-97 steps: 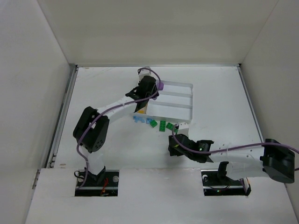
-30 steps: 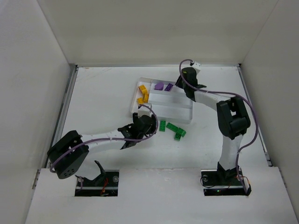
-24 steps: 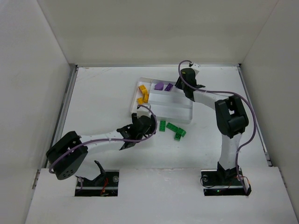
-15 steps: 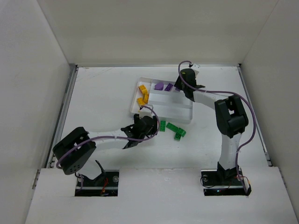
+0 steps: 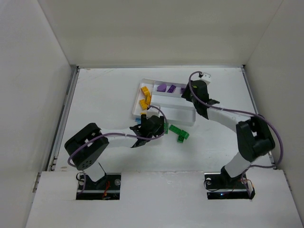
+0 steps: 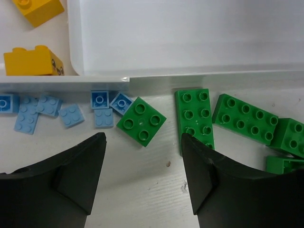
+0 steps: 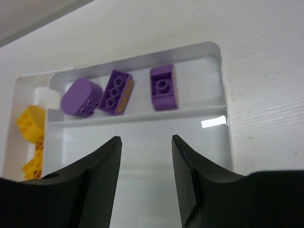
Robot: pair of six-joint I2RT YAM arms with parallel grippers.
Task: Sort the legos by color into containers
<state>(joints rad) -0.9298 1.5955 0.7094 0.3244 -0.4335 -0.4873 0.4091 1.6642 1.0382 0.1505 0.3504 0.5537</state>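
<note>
The white tray (image 5: 175, 108) lies at the table's middle. Its far strip holds three purple bricks (image 7: 115, 92). Its left end section holds yellow bricks (image 5: 145, 97). My right gripper (image 7: 146, 138) is open and empty, above the tray's middle strip, just short of the purple bricks; it also shows in the top view (image 5: 189, 94). My left gripper (image 6: 144, 138) is open and empty, low over the table outside the tray's near wall (image 6: 190, 78). A green square brick (image 6: 141, 121) lies just ahead between its fingers. More green bricks (image 6: 244, 118) lie to the right and pale blue bricks (image 6: 102, 109) to the left.
The tray's middle and near strips hold nothing visible. White walls enclose the table on three sides. The green bricks (image 5: 178, 132) lie on the table in front of the tray, right of the left gripper (image 5: 153, 124).
My right gripper has drawn back from the far strip, where a third purple brick now lies. My left gripper has moved right, toward the green bricks.
</note>
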